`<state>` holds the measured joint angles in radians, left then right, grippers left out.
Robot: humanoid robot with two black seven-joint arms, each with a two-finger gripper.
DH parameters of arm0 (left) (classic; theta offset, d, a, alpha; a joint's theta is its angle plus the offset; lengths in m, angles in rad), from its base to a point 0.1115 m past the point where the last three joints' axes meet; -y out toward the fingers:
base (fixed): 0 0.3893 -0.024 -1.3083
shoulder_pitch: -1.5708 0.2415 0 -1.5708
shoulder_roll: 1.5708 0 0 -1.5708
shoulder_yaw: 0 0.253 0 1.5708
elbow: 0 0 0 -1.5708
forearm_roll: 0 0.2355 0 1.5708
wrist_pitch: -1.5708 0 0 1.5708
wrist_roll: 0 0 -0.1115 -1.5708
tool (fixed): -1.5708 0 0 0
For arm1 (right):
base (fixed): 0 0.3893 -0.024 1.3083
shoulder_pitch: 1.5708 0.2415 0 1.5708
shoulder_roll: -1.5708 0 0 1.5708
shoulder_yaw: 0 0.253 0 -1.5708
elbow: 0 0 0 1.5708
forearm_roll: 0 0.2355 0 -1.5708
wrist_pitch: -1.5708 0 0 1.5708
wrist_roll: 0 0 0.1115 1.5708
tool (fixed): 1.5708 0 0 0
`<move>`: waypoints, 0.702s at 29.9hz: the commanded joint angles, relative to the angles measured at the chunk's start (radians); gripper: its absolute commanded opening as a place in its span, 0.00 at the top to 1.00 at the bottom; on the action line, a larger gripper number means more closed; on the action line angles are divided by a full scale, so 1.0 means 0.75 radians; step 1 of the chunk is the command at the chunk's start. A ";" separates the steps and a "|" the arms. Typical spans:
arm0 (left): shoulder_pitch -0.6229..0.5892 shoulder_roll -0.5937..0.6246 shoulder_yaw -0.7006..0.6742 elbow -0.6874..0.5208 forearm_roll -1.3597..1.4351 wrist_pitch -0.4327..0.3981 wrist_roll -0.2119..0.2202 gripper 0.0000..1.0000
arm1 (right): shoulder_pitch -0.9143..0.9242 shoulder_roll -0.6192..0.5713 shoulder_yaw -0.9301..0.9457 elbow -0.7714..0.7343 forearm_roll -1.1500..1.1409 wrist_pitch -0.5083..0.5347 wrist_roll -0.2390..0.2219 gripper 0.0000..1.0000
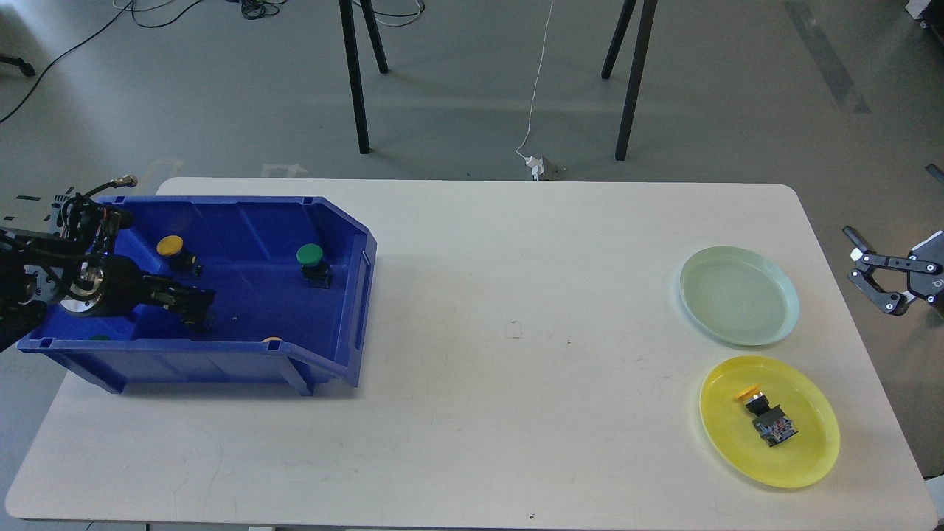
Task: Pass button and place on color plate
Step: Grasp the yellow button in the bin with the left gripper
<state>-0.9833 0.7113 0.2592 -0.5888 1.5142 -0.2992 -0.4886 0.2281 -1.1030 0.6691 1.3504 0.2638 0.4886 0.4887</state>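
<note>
**Left claw down in the blue bin**

You see your left claw (195, 308) reaching inside the blue bin (346, 310) on the counter (479, 310); it is too dark to tell whether its fingers are spread. A yellow button (175, 251) and a green button (313, 263) sit in the bin. Your right claw (866, 280) hangs spread, off the counter's right edge, near the pale green plate (737, 295). The yellow plate (804, 450) carries a yellow-capped button (767, 420).

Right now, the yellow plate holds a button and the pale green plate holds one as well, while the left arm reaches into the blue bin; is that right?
Not quite. The head view shows the pale green plate holds nothing. The yellow plate does hold a button, and the left gripper does reach into the blue bin.
</note>
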 commanded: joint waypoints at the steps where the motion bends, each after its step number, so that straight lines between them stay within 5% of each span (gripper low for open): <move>1: 0.000 -0.006 0.004 0.014 0.000 0.002 0.000 0.29 | -0.014 0.000 0.002 -0.001 0.000 0.000 0.000 0.02; 21: 0.006 -0.006 0.006 0.014 0.000 -0.012 0.000 0.52 | -0.048 0.000 0.002 -0.005 0.000 0.000 0.000 0.02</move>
<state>-0.9814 0.7060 0.2643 -0.5782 1.5141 -0.3070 -0.4886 0.1925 -1.1029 0.6704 1.3469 0.2639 0.4886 0.4887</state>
